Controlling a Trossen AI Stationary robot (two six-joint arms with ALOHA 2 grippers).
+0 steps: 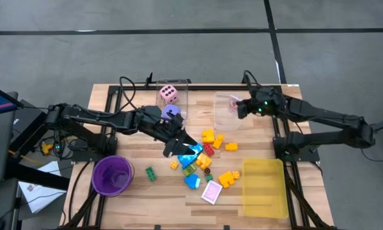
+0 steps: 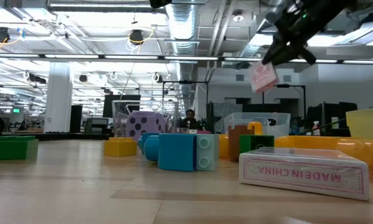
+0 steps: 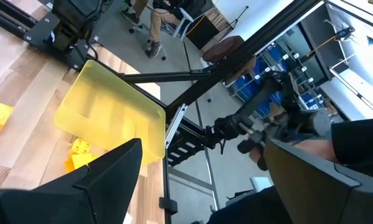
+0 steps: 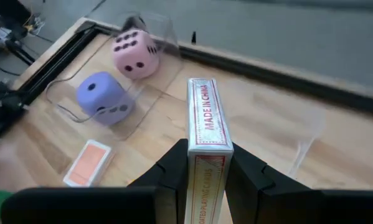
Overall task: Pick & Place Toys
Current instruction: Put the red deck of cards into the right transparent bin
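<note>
a pink-white card box [image 4: 208,149] is pinched on edge between the narrow fingers of the right gripper [image 4: 208,180], held high above a clear box [image 1: 229,110], presumably for dropping in. the left gripper [image 1: 178,145] is held wide, empty, over the scattered blocks [image 1: 207,160].

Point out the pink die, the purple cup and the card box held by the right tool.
pink die [image 1: 169,94], high view, top face.
purple cup [image 1: 99,178], high view, rim.
card box [image 4: 205,112], right wrist view, top edge.

Two black jointed arms, black cables, green wrist light on the right arm [image 1: 319,116].
</note>
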